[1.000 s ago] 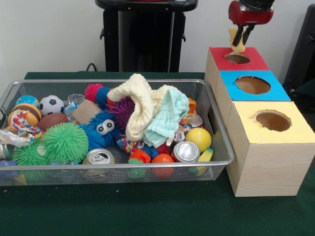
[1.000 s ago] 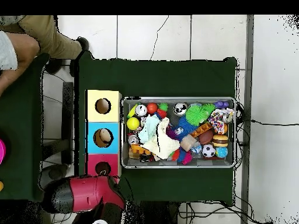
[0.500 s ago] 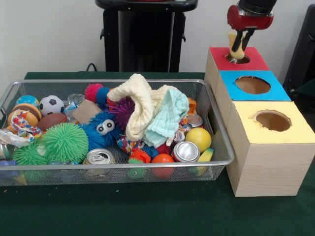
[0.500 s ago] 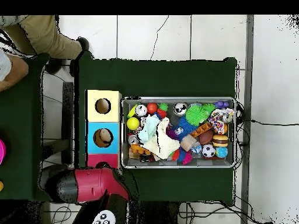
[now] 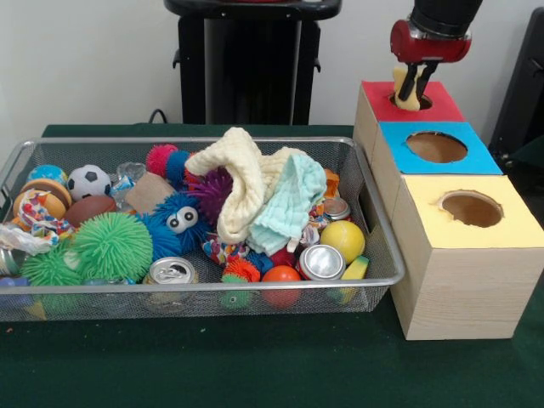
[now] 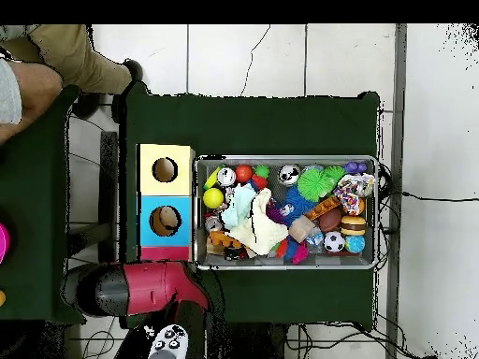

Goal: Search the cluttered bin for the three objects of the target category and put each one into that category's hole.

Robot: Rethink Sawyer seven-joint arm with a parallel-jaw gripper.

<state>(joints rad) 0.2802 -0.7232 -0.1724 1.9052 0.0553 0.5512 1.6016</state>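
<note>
My gripper hangs over the red-topped box at the far right, shut on a pale yellow object. The object's lower end dips into that box's round hole. In the overhead view the red arm covers nearly all of the red box and hides the gripper. Beside it stand the blue-topped box and the yellow-topped box. The wire bin holds mixed clutter.
In the bin lie a cream cloth, a mint cloth, several cans, green spiky balls, a soccer ball and a yellow ball. A person's arm shows at the overhead view's top left.
The gripper has come down with the pale yellow object, from above the red box to its hole. In the overhead view the arm has slid over the red box.
</note>
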